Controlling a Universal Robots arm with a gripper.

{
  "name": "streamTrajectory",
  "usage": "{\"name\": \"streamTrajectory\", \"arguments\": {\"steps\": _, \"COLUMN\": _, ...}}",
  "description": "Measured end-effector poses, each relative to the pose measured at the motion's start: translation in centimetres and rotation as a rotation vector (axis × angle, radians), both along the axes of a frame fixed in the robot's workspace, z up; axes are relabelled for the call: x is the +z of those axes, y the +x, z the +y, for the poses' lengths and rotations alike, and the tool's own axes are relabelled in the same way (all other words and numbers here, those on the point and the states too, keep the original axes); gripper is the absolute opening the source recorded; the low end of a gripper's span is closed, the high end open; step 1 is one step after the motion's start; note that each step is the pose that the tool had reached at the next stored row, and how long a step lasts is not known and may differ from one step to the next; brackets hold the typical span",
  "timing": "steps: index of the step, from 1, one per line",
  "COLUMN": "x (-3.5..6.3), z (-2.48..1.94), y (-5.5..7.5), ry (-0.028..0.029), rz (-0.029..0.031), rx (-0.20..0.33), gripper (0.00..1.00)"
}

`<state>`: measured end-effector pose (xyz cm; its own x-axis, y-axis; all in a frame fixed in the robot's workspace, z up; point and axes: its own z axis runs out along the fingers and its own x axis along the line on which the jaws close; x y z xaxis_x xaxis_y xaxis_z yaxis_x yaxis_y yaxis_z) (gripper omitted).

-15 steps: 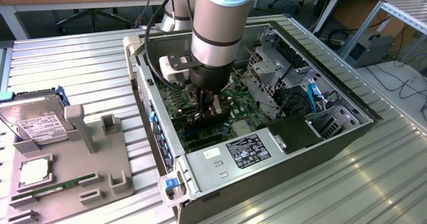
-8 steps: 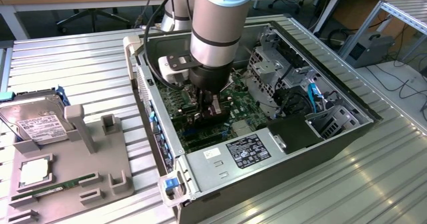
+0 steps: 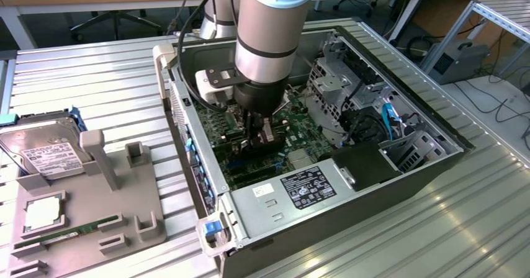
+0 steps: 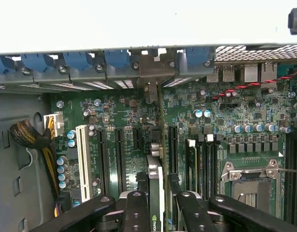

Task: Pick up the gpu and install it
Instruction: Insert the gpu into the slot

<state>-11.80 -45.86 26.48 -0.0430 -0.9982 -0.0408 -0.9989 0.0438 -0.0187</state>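
Note:
My gripper (image 3: 262, 134) is down inside the open computer case (image 3: 431, 166), low over the green motherboard (image 3: 294, 120). In the wrist view its black fingers (image 4: 134, 211) are shut on the gpu (image 4: 157, 186), a thin black card seen edge-on. The card stands upright on the motherboard (image 4: 245, 111) among the long black expansion slots (image 4: 119, 154). Its silver bracket end (image 4: 151, 67) meets the case's rear wall among the blue slot clips. How deep the card sits in its slot is hidden.
Beside the case, at the exterior view's left, a grey fixture (image 3: 108, 185) carries a silver hard drive (image 3: 41, 151), a processor (image 3: 41, 213) and a green memory stick (image 3: 62, 234). The power supply (image 3: 306, 188) and drive cage (image 3: 339, 79) crowd the case's inside. Yellow-black cables (image 4: 32, 137) lie near the white slot (image 4: 83, 154).

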Motion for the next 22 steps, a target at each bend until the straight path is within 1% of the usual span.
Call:
{"name": "streamTrajectory", "arguments": {"steps": 16, "x": -0.09, "z": -0.02, "y": -0.03, "ry": 0.0000, "rz": 0.0000, "rx": 0.000, "gripper": 0.27}}
{"name": "streamTrajectory", "arguments": {"steps": 17, "x": -0.15, "z": 0.00, "y": -0.04, "ry": 0.0021, "rz": -0.0004, "rx": 0.000, "gripper": 0.27}}
{"name": "streamTrajectory", "arguments": {"steps": 18, "x": -0.16, "z": -0.01, "y": -0.04, "ry": 0.0014, "rz": -0.0006, "rx": 0.000, "gripper": 0.28}}
{"name": "streamTrajectory", "arguments": {"steps": 19, "x": -0.09, "z": -0.03, "y": -0.03, "ry": -0.0001, "rz": 0.0001, "rx": 0.000, "gripper": 0.34}}
{"name": "streamTrajectory", "arguments": {"steps": 20, "x": -0.10, "z": -0.03, "y": -0.03, "ry": 0.0001, "rz": 0.0000, "rx": 0.000, "gripper": 0.34}}
{"name": "streamTrajectory", "arguments": {"steps": 21, "x": -0.10, "z": -0.03, "y": -0.03, "ry": 0.0002, "rz": -0.0002, "rx": 0.000, "gripper": 0.41}}
{"name": "streamTrajectory", "arguments": {"steps": 22, "x": -0.10, "z": -0.03, "y": -0.03, "ry": 0.0001, "rz": -0.0001, "rx": 0.000, "gripper": 0.41}}
